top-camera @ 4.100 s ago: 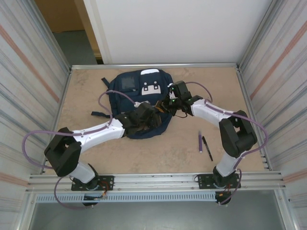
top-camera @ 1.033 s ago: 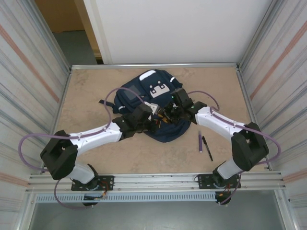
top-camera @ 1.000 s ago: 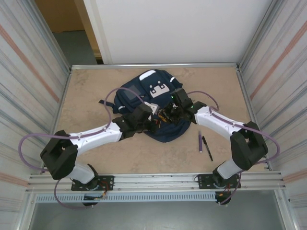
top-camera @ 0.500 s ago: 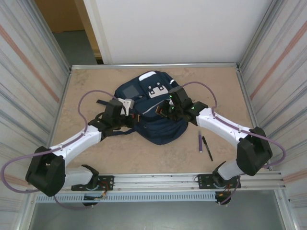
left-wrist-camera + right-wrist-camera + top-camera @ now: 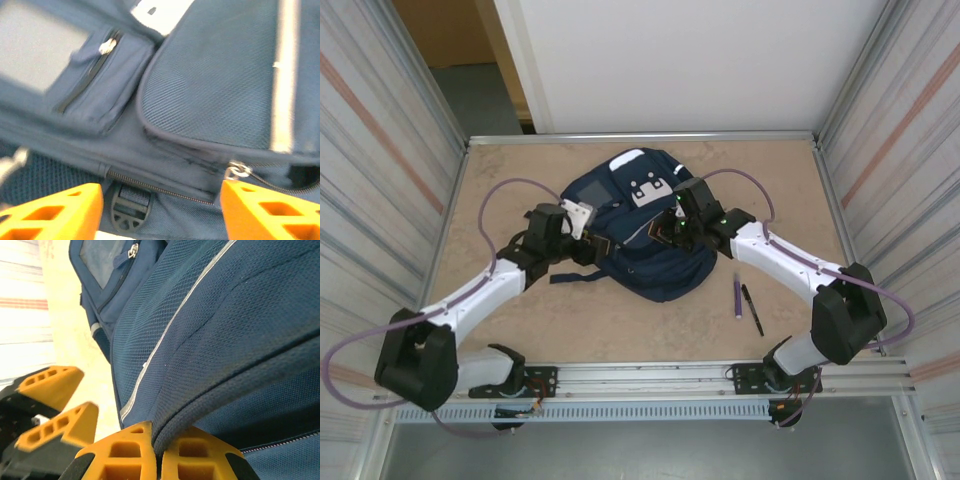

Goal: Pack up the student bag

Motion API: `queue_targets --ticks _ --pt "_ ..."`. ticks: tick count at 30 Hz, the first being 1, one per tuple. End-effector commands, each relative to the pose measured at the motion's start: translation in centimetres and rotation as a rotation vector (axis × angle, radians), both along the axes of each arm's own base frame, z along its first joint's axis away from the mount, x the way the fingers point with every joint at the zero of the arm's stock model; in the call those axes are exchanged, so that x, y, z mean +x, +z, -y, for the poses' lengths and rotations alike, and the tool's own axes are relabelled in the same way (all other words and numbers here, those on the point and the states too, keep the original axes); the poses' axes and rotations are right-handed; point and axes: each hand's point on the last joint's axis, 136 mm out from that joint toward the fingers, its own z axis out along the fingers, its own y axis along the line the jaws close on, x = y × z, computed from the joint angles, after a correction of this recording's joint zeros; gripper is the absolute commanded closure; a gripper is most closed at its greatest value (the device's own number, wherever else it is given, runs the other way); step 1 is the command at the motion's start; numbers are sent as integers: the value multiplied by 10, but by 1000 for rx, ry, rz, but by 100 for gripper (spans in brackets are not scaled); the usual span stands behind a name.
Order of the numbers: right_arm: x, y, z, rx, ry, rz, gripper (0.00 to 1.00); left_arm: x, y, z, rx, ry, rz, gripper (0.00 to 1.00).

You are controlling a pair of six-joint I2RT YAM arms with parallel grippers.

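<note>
1. Backpack of navy-blue fabric (image 5: 655, 270), white patches, thin reflective stripes, zipped front pocket; flat on beige surface (image 5: 620, 325), centre-far, between both arms.
2. Left tool (image 5: 161, 192): jaws wide apart, empty, at backpack's left edge.
3. Right tool (image 5: 157, 432): pinched tight on backpack's piped seam.

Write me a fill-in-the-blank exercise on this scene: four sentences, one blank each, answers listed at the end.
1. The bag is dark ___ in colour.
2. The right gripper is ___ on a ridge of the bag.
3. The left gripper, holding nothing, is ___.
4. ___ pens lie on the table, right of the bag.

Missing words: blue; shut; open; Two.
</note>
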Motion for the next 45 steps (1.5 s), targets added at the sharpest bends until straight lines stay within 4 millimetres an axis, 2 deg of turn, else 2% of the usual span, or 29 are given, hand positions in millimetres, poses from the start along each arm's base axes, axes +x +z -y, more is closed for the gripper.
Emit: queue_targets --ticks 1,4,7,12,15,17,20,21,22,23,24,27,29,32,35,36,41,45 --pt "3 18 -7 37 33 29 100 -8 27 20 84 -197 310 17" --pt "1 19 -10 60 34 11 100 -18 30 44 184 -343 454 11" --pt "-1 18 -17 100 38 -25 100 -18 20 61 270 -443 509 11" --pt "-8 13 -23 104 43 -54 98 17 9 68 372 -369 502 13" --pt "-15 3 -22 60 50 -52 96 35 15 73 384 -302 487 18" --pt "-17 -8 -15 3 56 -47 94 39 19 80 348 -294 496 28" --pt "-22 -19 -2 -67 96 -20 84 34 15 92 290 -349 509 58" --pt "-24 -17 -1 -72 146 12 78 33 16 95 267 -357 513 74" --pt "-26 -14 4 -92 183 38 71 29 14 98 248 -382 508 92" --pt "-28 -11 12 -118 210 56 65 27 13 98 237 -392 501 100" --pt "-30 -10 25 -159 217 81 58 27 11 98 228 -390 487 100" --pt "-32 -18 95 -323 89 84 46 34 7 90 205 -352 432 100" --pt "-42 -30 137 -384 42 67 46 39 7 81 187 -314 392 100" --pt "-63 -61 183 -454 7 7 48 44 9 72 165 -273 368 100" --pt "-87 -92 202 -451 -17 -132 50 47 9 69 174 -252 361 100" --pt "-90 -96 202 -452 -25 -148 50 48 11 68 175 -246 359 100" --pt "-99 -121 211 -515 -77 -249 52 53 18 56 131 -176 339 100" --pt "-101 -139 212 -555 -64 -290 57 48 23 51 82 -163 338 100"
